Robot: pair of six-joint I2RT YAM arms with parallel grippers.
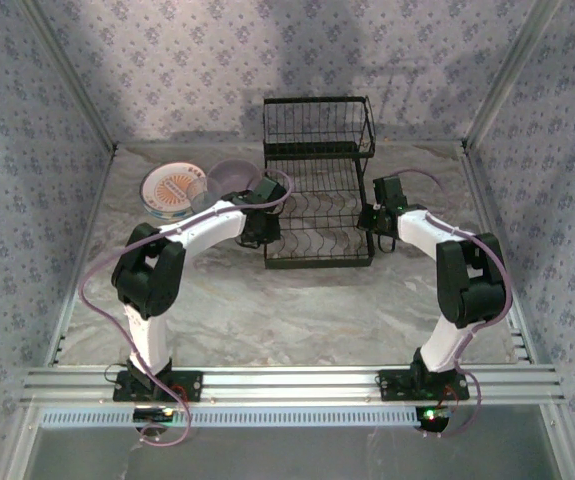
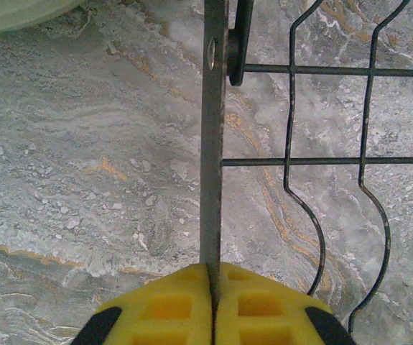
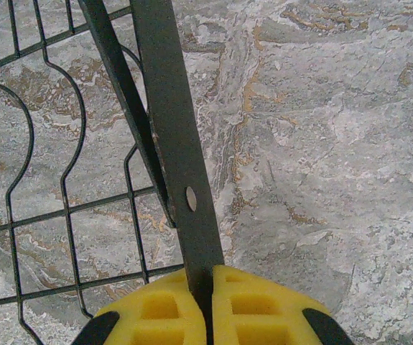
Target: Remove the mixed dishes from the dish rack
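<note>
From above, plates (image 1: pixel 172 190) and bowl (image 1: pixel 232 175) are seen set left of the rack (image 1: pixel 317 264), already unloaded. In the left wrist view, the left gripper (image 2: pixel 212 272) is clamped on the rack's side bar; in the right wrist view, the right gripper (image 3: pixel 205 277) is clamped likewise, presumably so the rack is steadied

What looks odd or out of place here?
The left hand and the right hand each pinch a side bar of the dish rack itself, not a dish. The rack looks empty; a patterned plate and a lavender bowl sit left of it.
</note>
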